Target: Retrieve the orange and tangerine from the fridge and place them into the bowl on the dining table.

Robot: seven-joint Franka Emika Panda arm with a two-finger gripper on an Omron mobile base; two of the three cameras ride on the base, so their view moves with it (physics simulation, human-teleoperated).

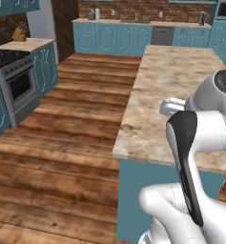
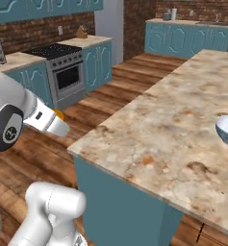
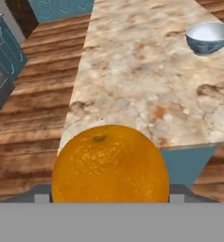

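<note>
- Gripper (image 3: 110, 201) clasping the orange (image 3: 110, 163) between its two fingers, fruit sitting large at the bottom of the hand view with its small stem dimple facing up
- Showing also as a sliver of bright orange (image 2: 59, 114) just behind the white end of the arm in the right base view, held in the air above the wooden floor (image 1: 62, 143)
- Hanging short of the near corner of the worktop (image 3: 132, 71), the beige marbled dining table with brownish veins on a teal base
- Bowl (image 3: 210, 37) sitting on the worktop well beyond the orange, toward the far right side in the hand view, white inside and blue patterned outside
- Appearing again at the right edge of the right base view as the same bowl (image 2: 227, 129), upright and cut off by the frame
- Holding nothing inside, as far as the white hollow is showing
- Standing against the left wall, a steel stove (image 1: 14, 81) with a dark oven door, flanked by teal cabinets (image 1: 43, 64)
- Running along the far brick wall, more teal cabinets (image 1: 117, 38) under a pale counter
- Rising from the lower corner of both base views, the white arm (image 1: 200, 143) bending beside the worktop
</note>
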